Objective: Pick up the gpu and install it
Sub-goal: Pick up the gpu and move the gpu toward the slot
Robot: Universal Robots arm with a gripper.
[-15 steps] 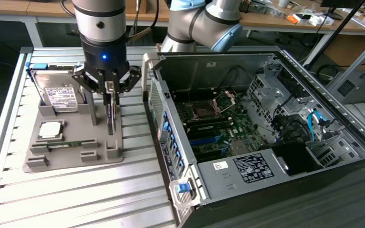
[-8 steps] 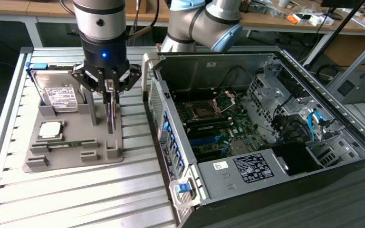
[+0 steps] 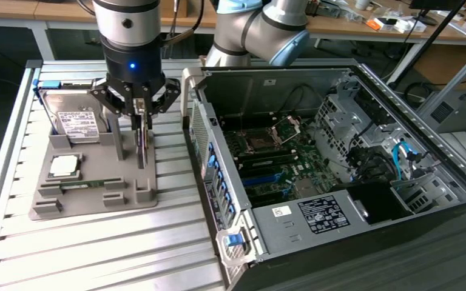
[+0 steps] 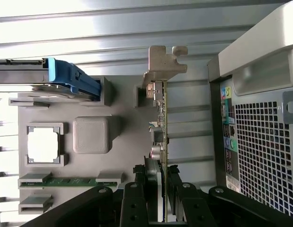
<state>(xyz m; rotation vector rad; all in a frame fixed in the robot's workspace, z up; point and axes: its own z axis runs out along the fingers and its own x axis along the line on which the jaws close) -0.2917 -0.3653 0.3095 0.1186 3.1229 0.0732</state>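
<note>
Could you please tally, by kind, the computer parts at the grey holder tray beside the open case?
Boxy silver hard drive with white label: 1
Square silvery processor chip: 1
Narrow green memory stick: 1
Thin dark expansion card with silvery metal bracket: 1
Total: 4

The gpu (image 3: pixel 141 144) is a thin, flat card standing on edge. From the exterior view it is barely more than a dark sliver. A pale, silvery metal bracket (image 4: pixel 163 64) with a hooked tab caps one end, and small components line one face of the green-edged board. The hand (image 4: pixel 161 187) pinches its two flat faces, holding it upright over the grey holder (image 3: pixel 95 203) on the table, near the open computer case (image 3: pixel 338 151) — whether its lower edge touches the holder cannot be told.
</note>
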